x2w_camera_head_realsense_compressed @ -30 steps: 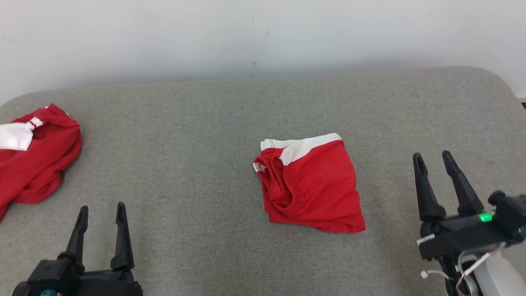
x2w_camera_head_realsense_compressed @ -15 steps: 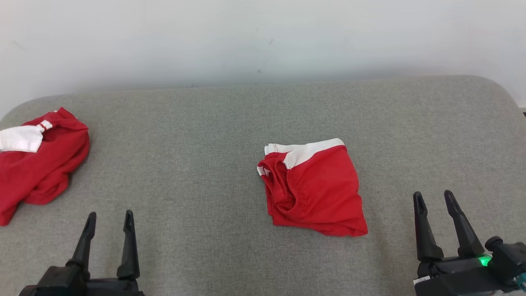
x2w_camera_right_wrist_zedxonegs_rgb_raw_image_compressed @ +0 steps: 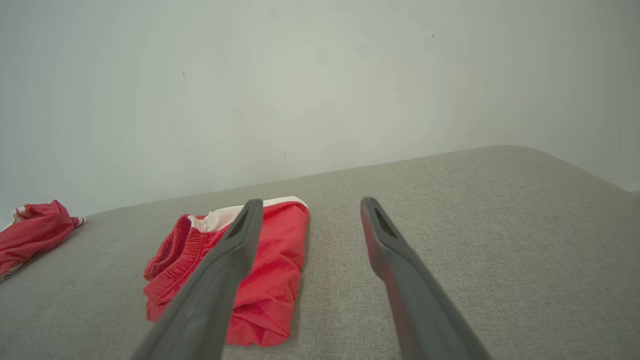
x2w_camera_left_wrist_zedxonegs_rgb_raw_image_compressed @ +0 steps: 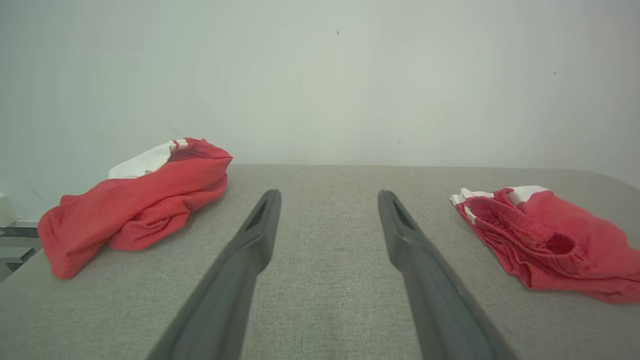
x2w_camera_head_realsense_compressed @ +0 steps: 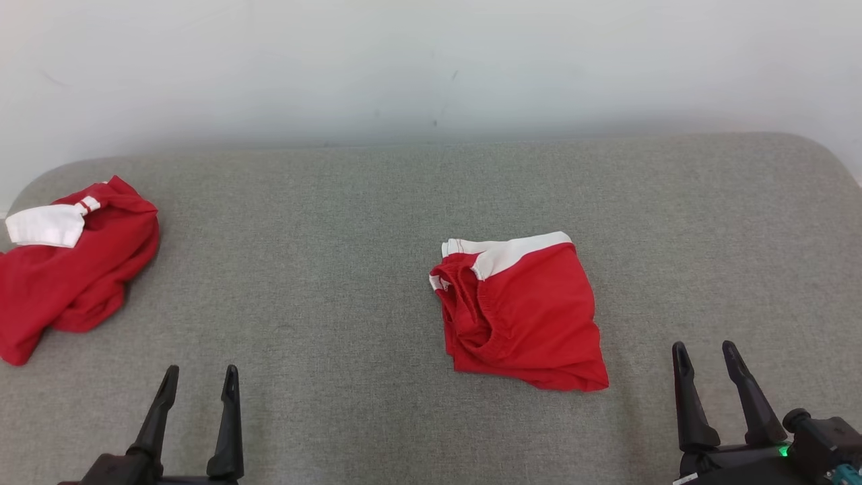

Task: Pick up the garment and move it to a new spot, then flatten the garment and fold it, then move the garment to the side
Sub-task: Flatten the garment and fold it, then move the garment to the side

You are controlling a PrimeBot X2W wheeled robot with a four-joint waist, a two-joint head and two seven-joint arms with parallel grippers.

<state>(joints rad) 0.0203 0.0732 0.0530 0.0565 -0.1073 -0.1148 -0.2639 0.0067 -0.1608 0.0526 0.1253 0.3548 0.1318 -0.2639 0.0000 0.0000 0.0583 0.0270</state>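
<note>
Grey woven cloth covered the worktop (x2w_camera_head_realsense_compressed: pixel 337 202), backed by a plain white wall (x2w_camera_head_realsense_compressed: pixel 431 60). We saw the folded red garment (x2w_camera_head_realsense_compressed: pixel 522 313) lying right of centre, long axis roughly near to far, white trim toward the wall. Our left gripper (x2w_camera_head_realsense_compressed: pixel 202 370) and right gripper (x2w_camera_head_realsense_compressed: pixel 705 347) hovered at the near edge, fingers spread, empty.

Right, folded garment (x2w_camera_left_wrist_zedxonegs_rgb_raw_image_compressed: pixel 575 252); left, crumpled garment (x2w_camera_left_wrist_zedxonegs_rgb_raw_image_compressed: pixel 140 200) — jaws apart
</note>
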